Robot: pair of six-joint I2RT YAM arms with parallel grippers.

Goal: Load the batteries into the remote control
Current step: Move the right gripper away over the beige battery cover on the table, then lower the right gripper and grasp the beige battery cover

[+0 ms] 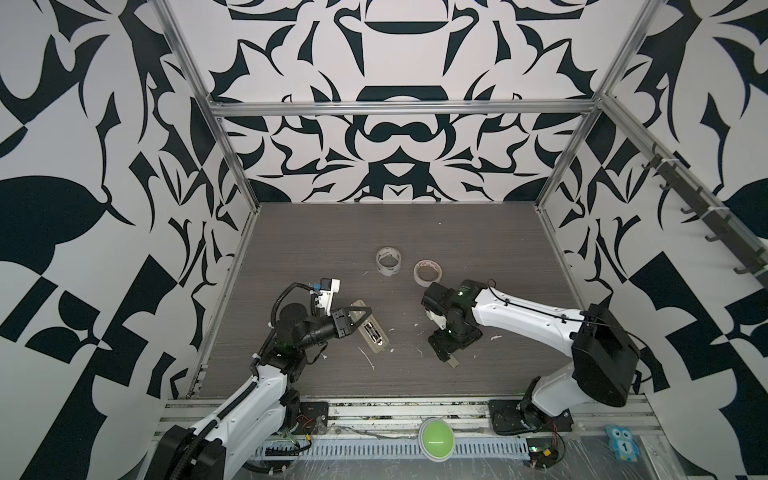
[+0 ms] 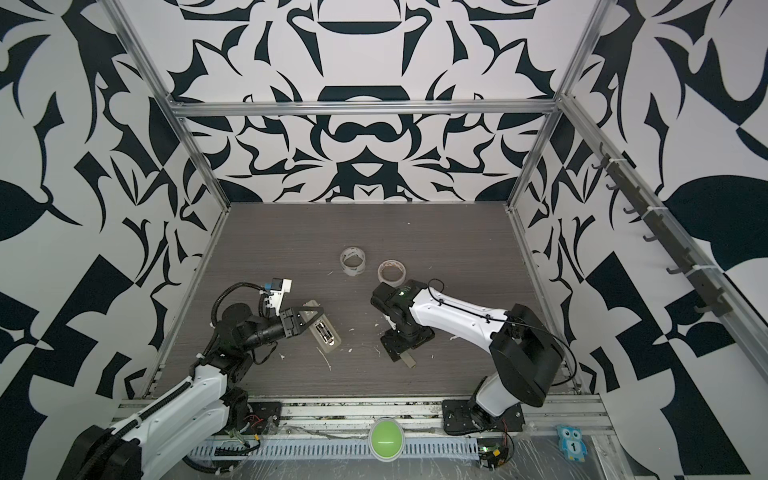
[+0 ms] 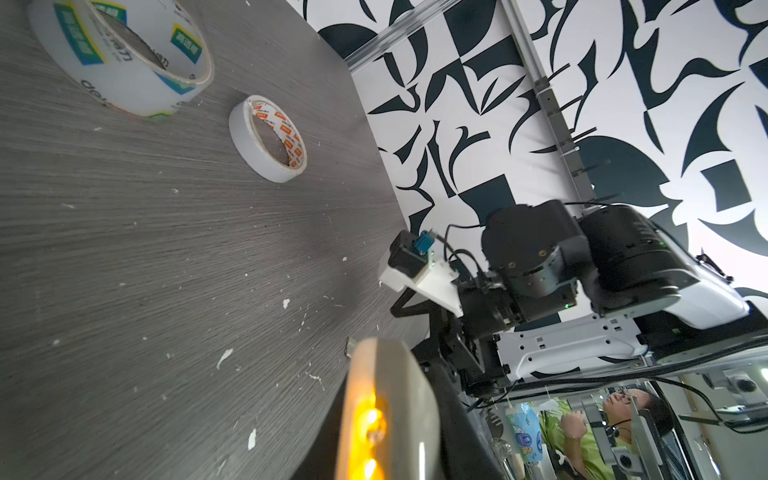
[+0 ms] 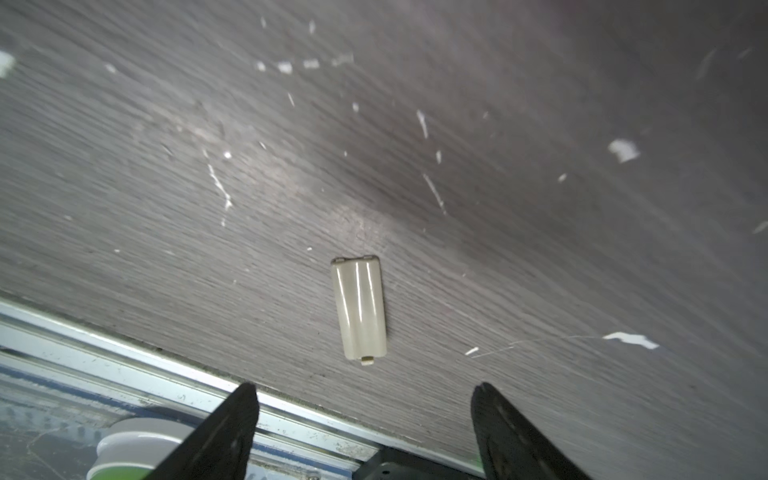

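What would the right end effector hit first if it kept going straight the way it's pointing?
Most likely the beige battery cover, lying flat on the table directly ahead of the open right end effector, though depth is unclear.

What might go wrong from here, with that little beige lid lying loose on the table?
1. The cover is thin and lies flat on the table. The open right end effector above it may just slide it instead of lifting it.
2. The left end effector grips the remote control at one end only, so pressing the cover on could twist it loose.
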